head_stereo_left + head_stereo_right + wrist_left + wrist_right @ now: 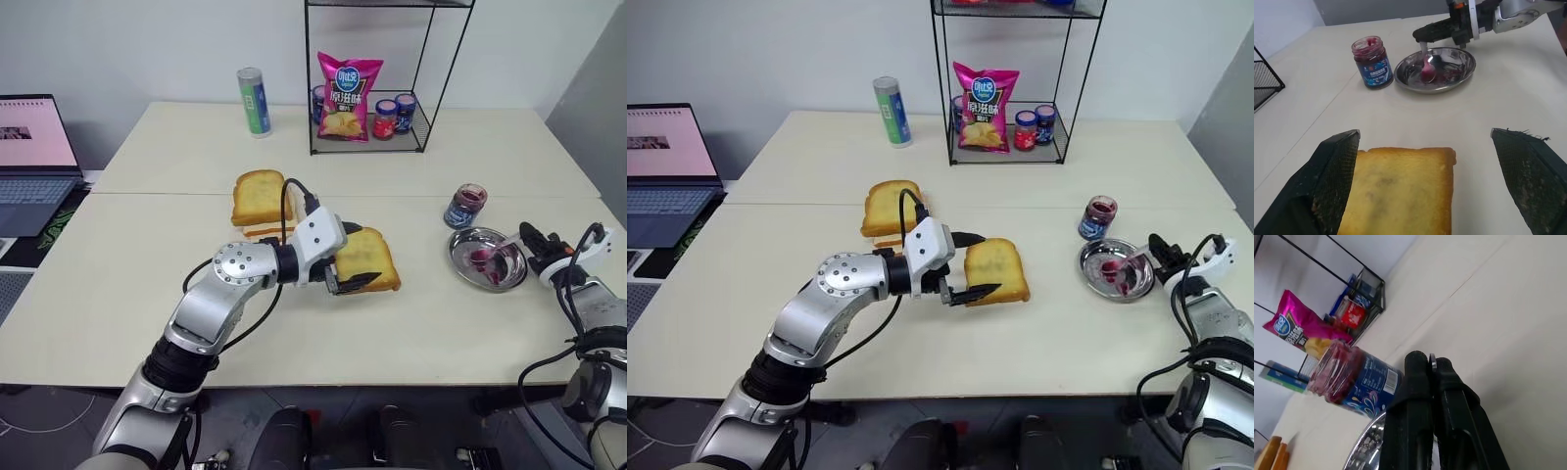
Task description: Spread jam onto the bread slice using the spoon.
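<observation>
Spoon [1426, 62]: thin, rigid, light, jam-slick bowl; right hand [1426, 33] clenched on its handle end.
Bread slice [1396, 191]: soft, crumbly; left hand [351, 268] spread wide above it.

Left pincer [355, 267] wide open; right pincer [524, 235] clamped.

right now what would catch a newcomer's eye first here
The left gripper with fingers open above the bread slice at mid-table. To the right, the right gripper is shut on the spoon, whose bowl rests in jam in the steel dish, beside an open jam jar.
</observation>
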